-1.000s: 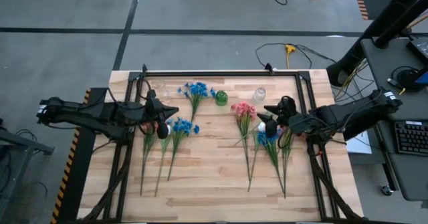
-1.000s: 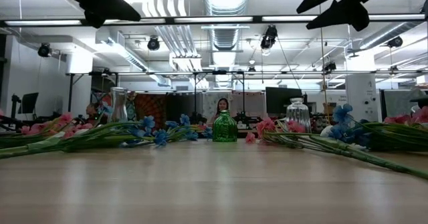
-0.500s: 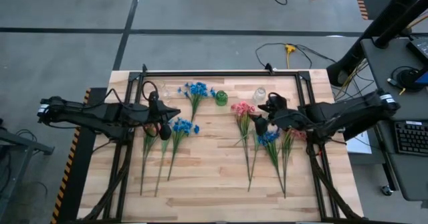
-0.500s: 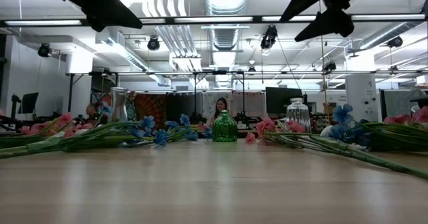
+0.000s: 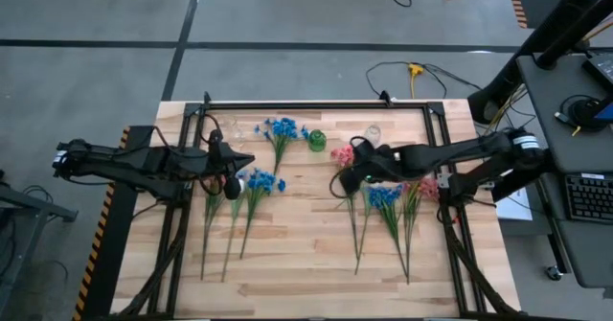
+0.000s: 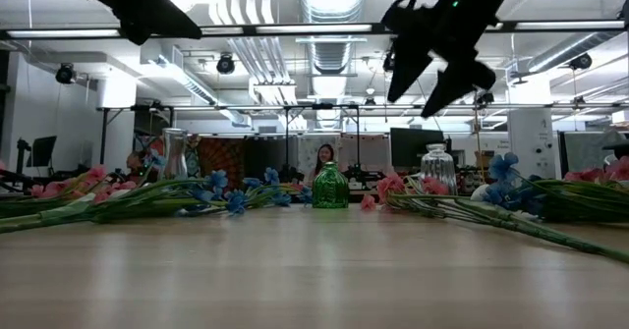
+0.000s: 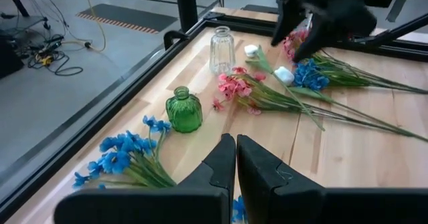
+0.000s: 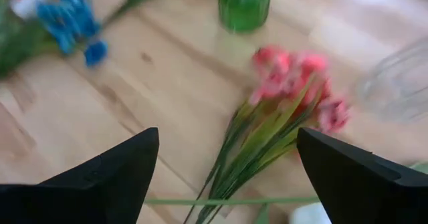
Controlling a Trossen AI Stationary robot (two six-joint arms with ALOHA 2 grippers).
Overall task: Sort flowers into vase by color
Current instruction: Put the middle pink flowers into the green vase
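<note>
Left gripper sits unmoved above the left blue flowers, fingers pressed shut on nothing. Green vase stands empty at the back of the table. Right gripper has swung left over the pink flowers, fingers now spread wide, empty; likely lining up a pink pick. Right wrist view is blurred, and contact with the stems can't be made out.
</note>
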